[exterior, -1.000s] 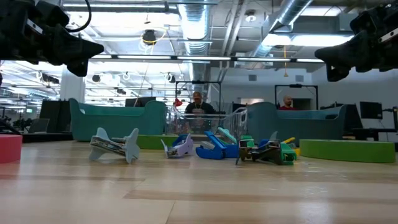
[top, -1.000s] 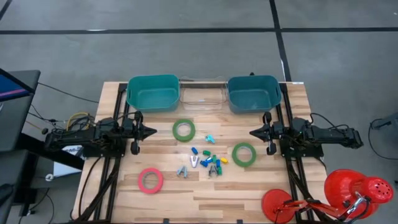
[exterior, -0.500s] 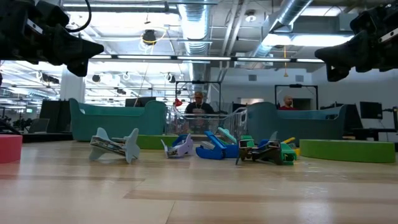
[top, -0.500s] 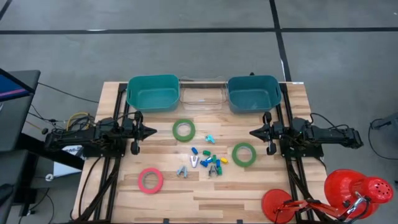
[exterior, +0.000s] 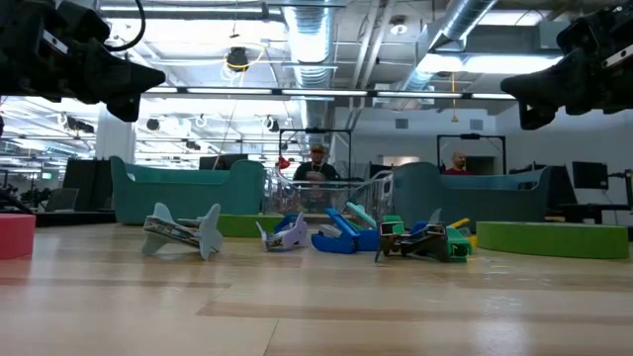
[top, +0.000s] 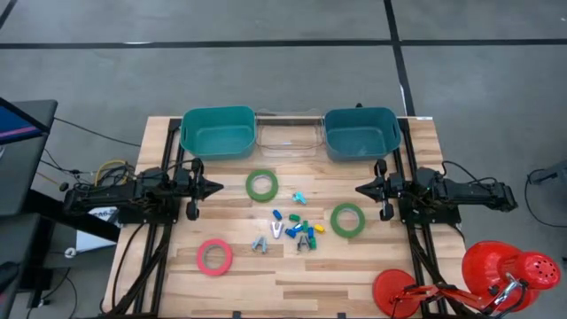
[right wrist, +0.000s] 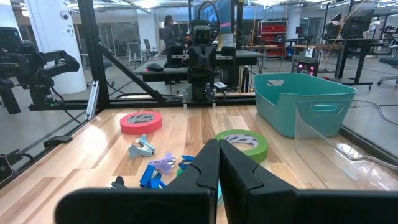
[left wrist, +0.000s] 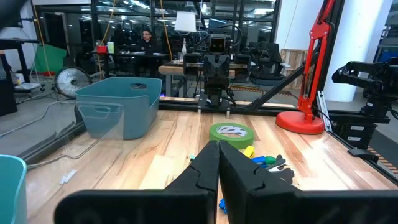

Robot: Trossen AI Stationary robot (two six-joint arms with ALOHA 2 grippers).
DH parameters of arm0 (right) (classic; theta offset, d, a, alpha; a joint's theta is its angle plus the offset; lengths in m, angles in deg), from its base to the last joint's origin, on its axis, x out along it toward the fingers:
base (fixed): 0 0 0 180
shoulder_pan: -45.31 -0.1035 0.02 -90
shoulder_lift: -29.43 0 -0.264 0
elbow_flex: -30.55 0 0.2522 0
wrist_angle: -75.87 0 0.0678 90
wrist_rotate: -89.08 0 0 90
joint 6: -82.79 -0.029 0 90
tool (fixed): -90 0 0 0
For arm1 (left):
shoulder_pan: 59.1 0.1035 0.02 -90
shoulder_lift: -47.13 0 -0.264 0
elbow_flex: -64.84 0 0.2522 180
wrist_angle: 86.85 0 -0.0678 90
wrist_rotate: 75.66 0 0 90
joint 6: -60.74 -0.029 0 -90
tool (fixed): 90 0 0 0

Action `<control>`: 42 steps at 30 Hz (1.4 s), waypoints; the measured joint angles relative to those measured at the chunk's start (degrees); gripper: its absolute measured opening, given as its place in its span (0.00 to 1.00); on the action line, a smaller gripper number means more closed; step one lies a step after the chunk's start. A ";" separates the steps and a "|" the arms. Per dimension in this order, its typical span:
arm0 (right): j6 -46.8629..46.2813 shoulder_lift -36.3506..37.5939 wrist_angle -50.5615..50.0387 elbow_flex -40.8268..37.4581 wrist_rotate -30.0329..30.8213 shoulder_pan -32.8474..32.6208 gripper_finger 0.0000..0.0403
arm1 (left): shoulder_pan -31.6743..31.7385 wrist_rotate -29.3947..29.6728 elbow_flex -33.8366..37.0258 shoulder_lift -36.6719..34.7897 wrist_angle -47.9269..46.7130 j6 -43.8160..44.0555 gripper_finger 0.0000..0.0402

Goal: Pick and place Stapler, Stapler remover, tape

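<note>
Two green tape rolls (top: 261,185) (top: 347,219) and a pinkish red roll (top: 214,257) lie flat on the wooden table. Between them lies a cluster of small coloured pieces (top: 295,227), blue, green, yellow and grey; the grey clawed ones (exterior: 183,229) look like staple removers. My left gripper (top: 219,187) hovers shut at the table's left, above the surface. My right gripper (top: 359,189) hovers shut at the right. The two face each other and hold nothing. In the wrist views the fingers (left wrist: 218,163) (right wrist: 218,163) are closed together.
Two teal bins (top: 218,131) (top: 361,133) stand at the far edge with a clear bin (top: 288,133) between them. A red desk lamp (top: 496,275) stands at the near right corner. People sit in the room beyond the table (exterior: 316,163).
</note>
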 joint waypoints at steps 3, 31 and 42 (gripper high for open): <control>-0.01 -0.01 0.00 0.02 0.02 -0.01 0.00 | -0.01 0.01 -0.01 0.00 0.00 0.00 0.01; -0.01 0.00 -0.02 0.01 0.00 0.00 0.00 | -0.01 0.02 -0.02 0.00 1.86 0.00 0.01; -0.01 -0.01 0.00 0.00 0.00 0.01 0.00 | 0.00 0.00 -0.02 0.00 10.21 5.35 0.01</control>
